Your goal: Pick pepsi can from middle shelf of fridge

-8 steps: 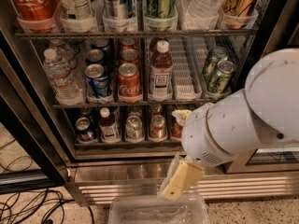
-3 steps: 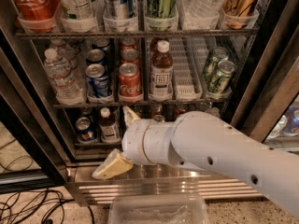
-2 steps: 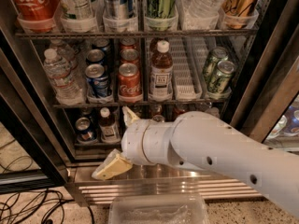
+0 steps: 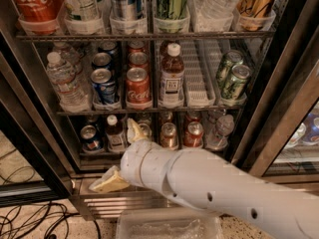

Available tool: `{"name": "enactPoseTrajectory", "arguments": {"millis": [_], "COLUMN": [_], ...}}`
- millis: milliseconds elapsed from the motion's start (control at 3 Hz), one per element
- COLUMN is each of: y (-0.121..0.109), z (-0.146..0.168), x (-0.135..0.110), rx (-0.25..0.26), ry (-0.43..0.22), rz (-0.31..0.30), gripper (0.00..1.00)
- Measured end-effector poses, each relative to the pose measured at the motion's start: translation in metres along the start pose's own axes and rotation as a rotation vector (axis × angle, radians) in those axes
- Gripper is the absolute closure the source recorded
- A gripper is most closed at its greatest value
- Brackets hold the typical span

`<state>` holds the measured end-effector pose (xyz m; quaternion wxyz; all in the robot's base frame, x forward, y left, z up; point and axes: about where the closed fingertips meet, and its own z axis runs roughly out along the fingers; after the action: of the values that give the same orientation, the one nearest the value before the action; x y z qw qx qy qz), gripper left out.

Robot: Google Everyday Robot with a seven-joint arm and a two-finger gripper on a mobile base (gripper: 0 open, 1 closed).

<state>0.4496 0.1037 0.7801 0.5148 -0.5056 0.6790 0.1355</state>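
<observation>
Gripper (image 4: 115,156) noted below and slightly right of the pepsi can (image 4: 104,85), in front of the lower rack; fingers (image 4: 109,181) spread wide, nothing held. Can seen upright at the front of the middle shelf (image 4: 199,107) of the fridge (image 4: 279,101), water bottle (image 4: 65,81) just left, Coca-Cola can (image 4: 138,87) just right. Judged: wrist to be raised and levelled, jaws centred on the can so both neighbours are cleared

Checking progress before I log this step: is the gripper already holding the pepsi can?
No, the pepsi can stands on the middle shelf, while the open gripper is below it, empty, at the foot of the fridge.
</observation>
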Motion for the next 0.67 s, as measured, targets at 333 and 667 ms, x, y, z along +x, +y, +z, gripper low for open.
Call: {"name": "enactPoseTrajectory", "arguments": {"millis": [333,667], "y": [0.011,0.016], "z": [0.02,0.038], "x": [-0.006,-0.019], "rx": [0.058,0.122], "ry": [-0.066,-0.134], "rz": [-0.014,-0.012], "gripper": [0.0,0.0]}}
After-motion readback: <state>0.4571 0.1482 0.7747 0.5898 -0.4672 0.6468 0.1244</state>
